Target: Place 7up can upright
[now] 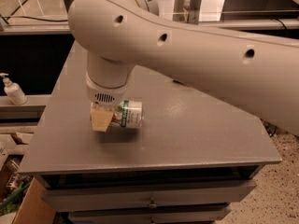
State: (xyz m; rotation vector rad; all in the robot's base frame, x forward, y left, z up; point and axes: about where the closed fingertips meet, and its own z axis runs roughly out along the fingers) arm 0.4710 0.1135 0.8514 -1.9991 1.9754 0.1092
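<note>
The 7up can (130, 115), silvery-white with a green band, lies on its side, held just above the grey table top (196, 125) at its front left. My gripper (108, 119) hangs down at a slight tilt from the big white arm (187, 50) and is shut on the can's left end. One cream finger (100, 119) shows to the left of the can; the other is hidden behind it. A shadow lies on the table under the can.
The table's front edge (154, 166) runs just below the can, with drawers (149, 199) beneath. A white pump bottle (13, 91) stands on a low ledge to the left. A cardboard box (28, 209) sits at the lower left floor.
</note>
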